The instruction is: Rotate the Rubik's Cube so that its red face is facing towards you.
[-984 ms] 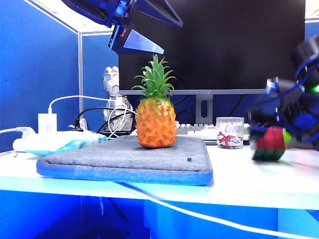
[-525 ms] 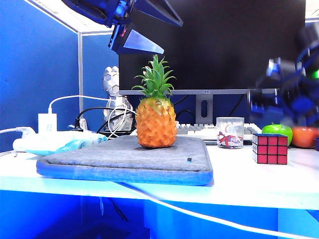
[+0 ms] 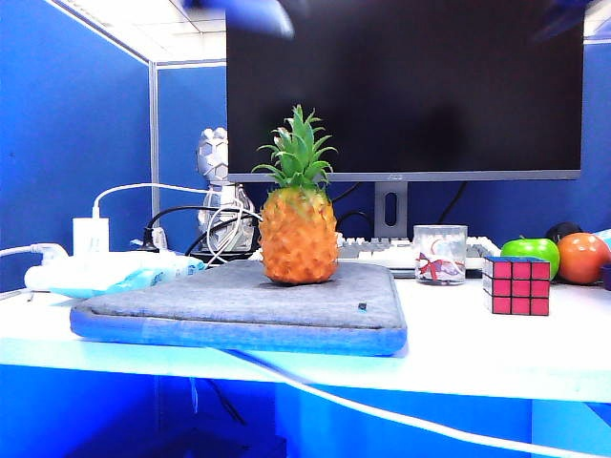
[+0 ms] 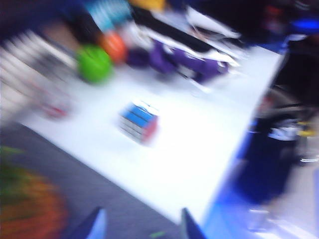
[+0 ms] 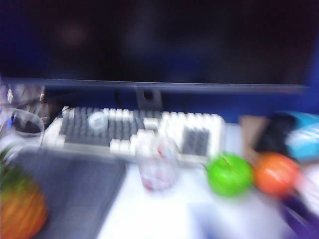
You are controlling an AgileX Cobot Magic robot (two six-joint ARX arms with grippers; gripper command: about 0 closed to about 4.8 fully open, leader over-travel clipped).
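No text, label or number is legible anywhere; the clear glass cup bears only an unreadable red print

Blue partition walls enclose a white desk. A large dark monitor on a grey stand fills the back, with a white keyboard at its foot. Bright ceiling panels show above the partition's metal post. A white cable hangs across the desk's front.

Not much robot to see honestly: the left pincer is two pale blue-grey tapered fingertips, badly blurred, plus a smeared blue arm up top.
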